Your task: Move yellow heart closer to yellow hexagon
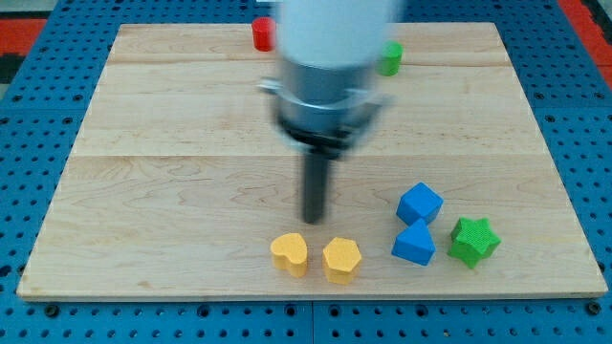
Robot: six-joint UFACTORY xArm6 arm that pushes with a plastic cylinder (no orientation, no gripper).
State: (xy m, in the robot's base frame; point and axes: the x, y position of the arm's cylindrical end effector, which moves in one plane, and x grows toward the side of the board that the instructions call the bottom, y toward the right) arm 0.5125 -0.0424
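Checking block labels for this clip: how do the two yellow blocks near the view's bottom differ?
The yellow heart has a notched top with two lobes; the yellow hexagon has flat angled sides. The heart lies to the view's left, the hexagon to the right, a narrow gap between. My tip stands just above that gap. Both share colour and similar size.

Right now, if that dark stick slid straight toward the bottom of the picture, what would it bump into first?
Probably the yellow heart, or it may slip through the gap between that and the yellow hexagon. My tip sits just above that gap, apart from both; depth is hard to judge.
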